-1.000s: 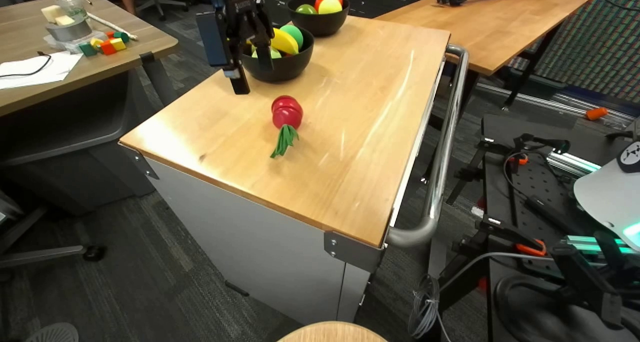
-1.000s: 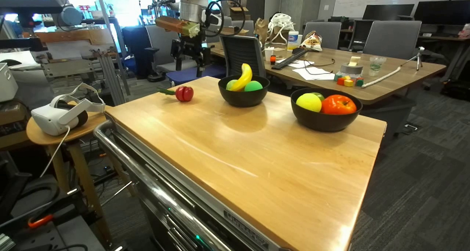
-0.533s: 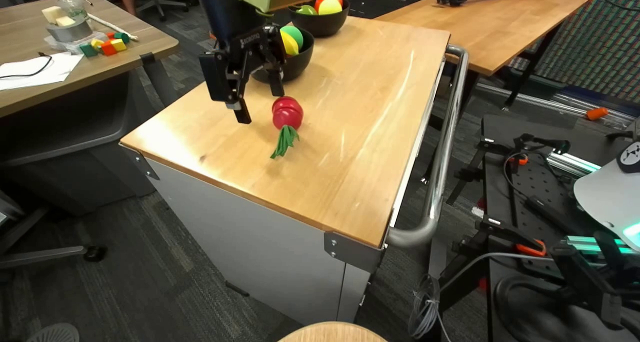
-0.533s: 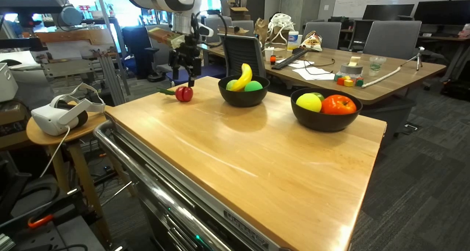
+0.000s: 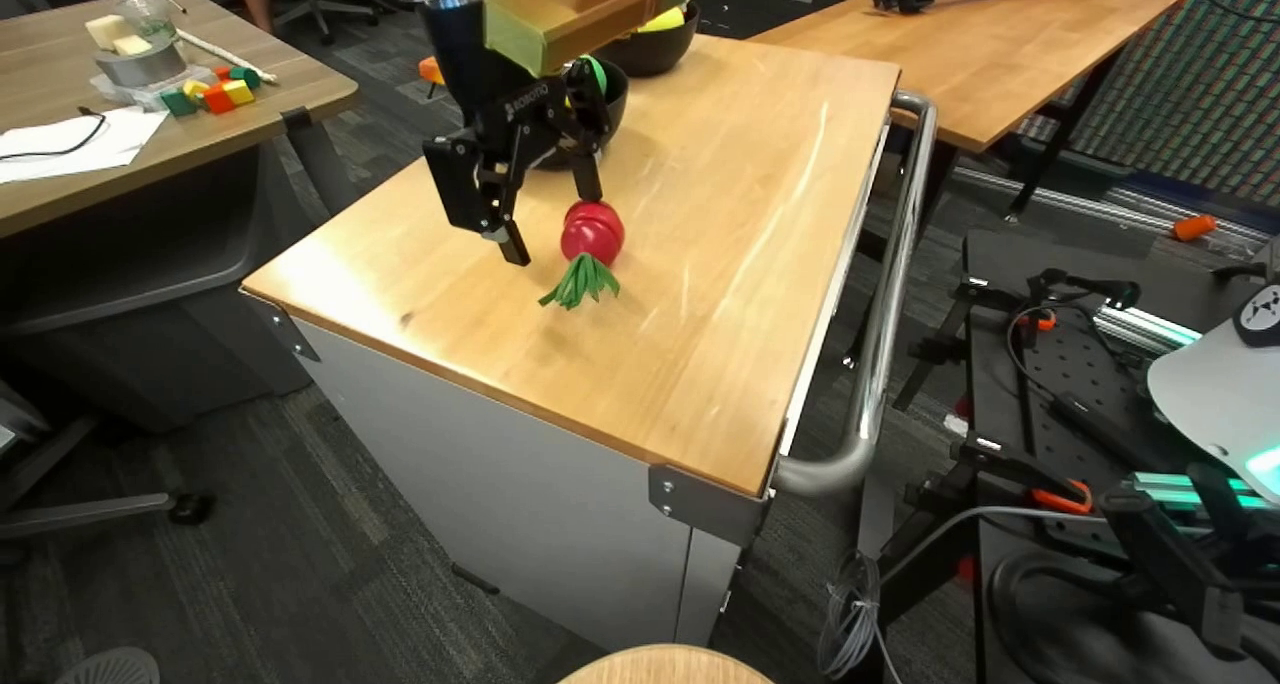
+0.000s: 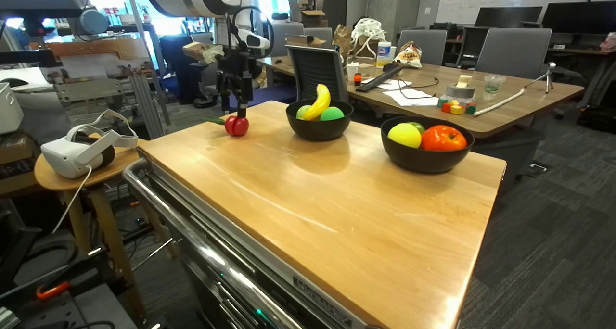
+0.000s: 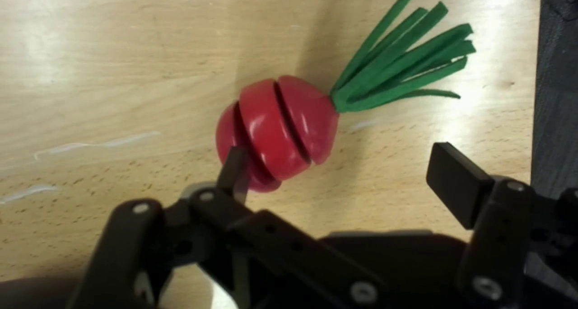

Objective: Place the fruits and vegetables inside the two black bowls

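Wooden table [image 6: 298,199] in front of me, 2 black bowls [image 6: 426,161] on it, apart. Gripper [image 5: 553,226] hangs spread wide, released. 1 fingertip [image 7: 232,173] meets or overhangs the red radish [image 7: 280,130] opposite its leaves [image 7: 377,81], I can't tell which. Radish lies on the table, outside the bowls. Banana [image 6: 321,103] sits in 1 bowl, tomato [image 6: 445,138] in the other.

In an exterior view, free passage: bench [image 6: 375,242], lower centre. Obstacles: central black bowl [image 6: 320,131], mid-right black bowl [image 6: 426,160].
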